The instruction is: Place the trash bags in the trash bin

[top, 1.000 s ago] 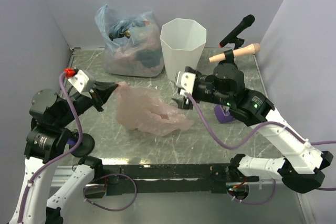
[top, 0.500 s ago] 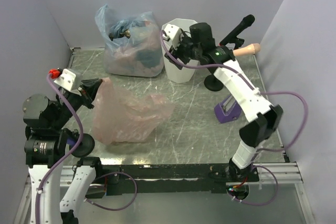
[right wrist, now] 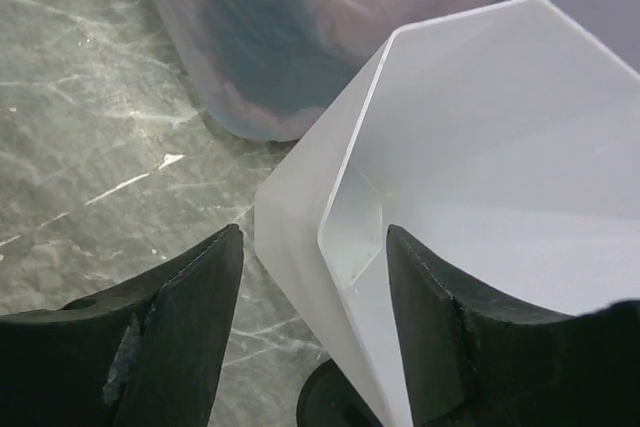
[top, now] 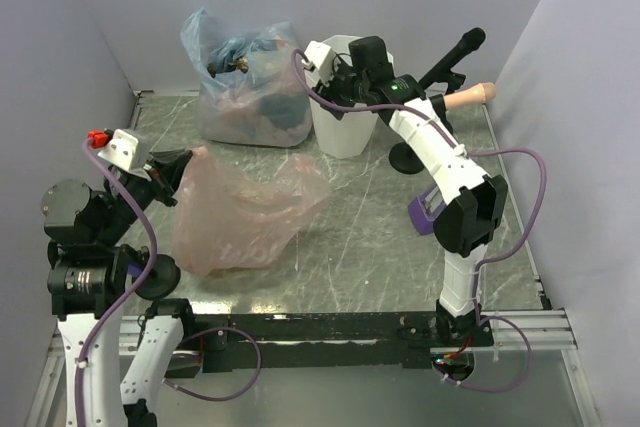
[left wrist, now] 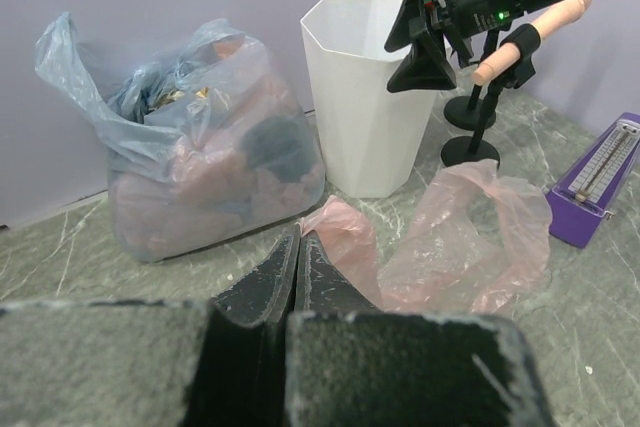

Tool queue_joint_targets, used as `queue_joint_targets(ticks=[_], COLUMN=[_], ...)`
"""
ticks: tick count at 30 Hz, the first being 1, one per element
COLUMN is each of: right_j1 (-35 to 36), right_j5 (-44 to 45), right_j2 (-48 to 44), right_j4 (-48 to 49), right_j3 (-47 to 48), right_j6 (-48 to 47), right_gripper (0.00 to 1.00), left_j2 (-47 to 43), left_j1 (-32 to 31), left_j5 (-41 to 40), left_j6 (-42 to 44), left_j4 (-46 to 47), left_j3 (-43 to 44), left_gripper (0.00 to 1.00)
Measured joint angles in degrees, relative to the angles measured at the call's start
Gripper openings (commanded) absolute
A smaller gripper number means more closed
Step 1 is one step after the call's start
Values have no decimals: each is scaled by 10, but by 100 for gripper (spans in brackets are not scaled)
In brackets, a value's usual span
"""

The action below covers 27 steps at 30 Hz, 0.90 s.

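A pink translucent trash bag [top: 245,215] lies crumpled on the table, its left edge lifted. My left gripper [top: 183,171] is shut on that edge; in the left wrist view the closed fingertips [left wrist: 298,237] pinch the pink bag [left wrist: 440,257]. The white faceted trash bin [top: 348,129] stands upright at the back. My right gripper [top: 336,82] is open at the bin's near-left rim. In the right wrist view its fingers [right wrist: 315,242] straddle a corner of the bin wall [right wrist: 480,147], one outside and one inside, holding nothing.
A stuffed clear-bluish bag [top: 245,87] stands left of the bin, almost touching it. A microphone on a black stand [top: 452,57], a tan handle [top: 468,97] and a purple metronome [left wrist: 600,182] stand right of the bin. Purple walls close in on three sides.
My right arm swung from over the table's middle back and down to the bin's rim. My left gripper drew back to the left, dragging the pink bag's edge with it.
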Motion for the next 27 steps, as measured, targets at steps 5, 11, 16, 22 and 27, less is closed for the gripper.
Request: queue_joint_targets(ticks=[5,11,16,22,27], right_j1=[-6,-10,-11,-11,-12], right_j5=[-3,-9,-16,-31,-50], right_j2=[4,4,4,4,3], right_j4=[-12,-16,-11,-21,-37], right_j3=[0,-2,-8,-9,-9], right_j6=[-7,-11,-27,-29,-31], right_gripper=[53,36,17,4,2], left_j2=[2,15,24,27,27], left_j1=[5,6,13,21,26], left_j5=[2,2,6,10,11], left_j6=[-4,-9,-16,-25,-30], left_j4=[1,17,28,41,47], left_j3=[0,0,0,0,0], left_gripper=[1,1,1,1,0])
